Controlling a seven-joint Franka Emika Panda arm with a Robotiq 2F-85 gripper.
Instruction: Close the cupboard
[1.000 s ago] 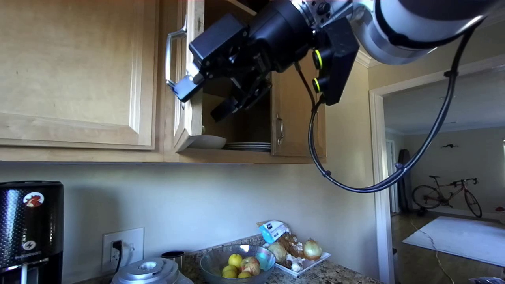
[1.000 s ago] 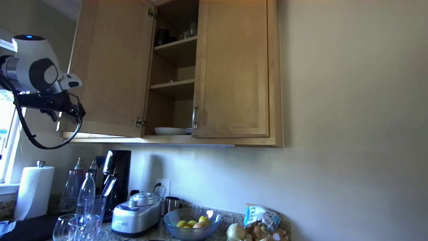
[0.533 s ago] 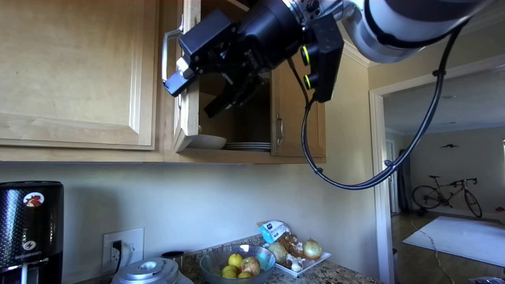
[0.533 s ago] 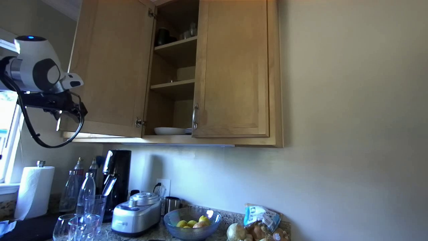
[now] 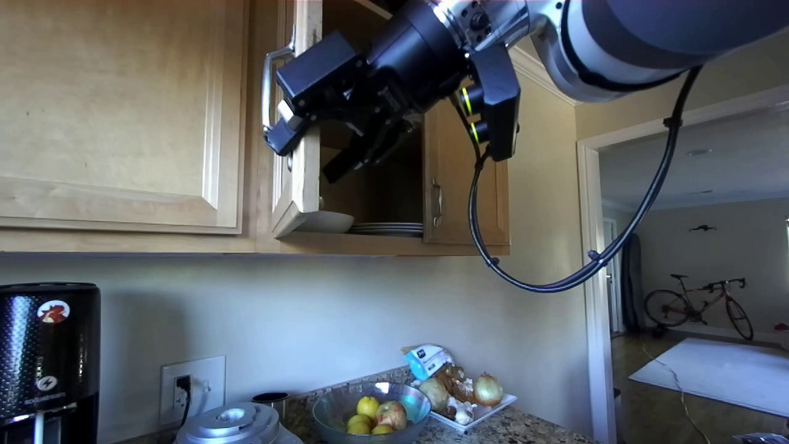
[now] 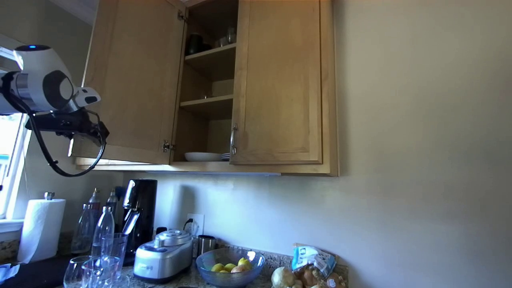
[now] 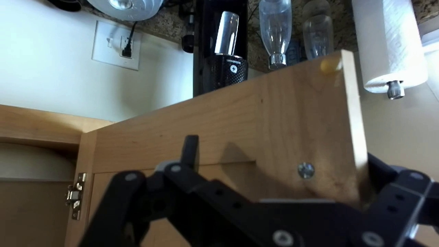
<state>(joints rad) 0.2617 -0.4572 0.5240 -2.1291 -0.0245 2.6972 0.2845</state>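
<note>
The maple cupboard (image 6: 280,80) has its right door shut. Its left door (image 6: 136,80) stands wide open, inner face showing, and shelves with dishes and glasses are visible. The left door's edge (image 5: 306,185) and silver bar handle (image 5: 266,86) show in an exterior view. My gripper (image 5: 305,161) is open astride this edge, one finger on the outer side by the handle's lower end, the other on the inner side. In the wrist view the open gripper (image 7: 283,161) spans the left door (image 7: 308,103); I cannot tell whether the outer finger touches it.
A same-wood cabinet (image 5: 123,111) adjoins on the left. Below stand a black drink maker (image 6: 140,216), a silver appliance (image 6: 164,256), a fruit bowl (image 6: 230,272), clear bottles (image 6: 103,228) and a paper roll (image 6: 42,228). A cable (image 5: 555,287) hangs from my arm.
In an exterior view my arm has shifted left. The gripper moved left, then slightly back right and down. The open door's edge shifted slightly left, then right. The gripper stays open.
</note>
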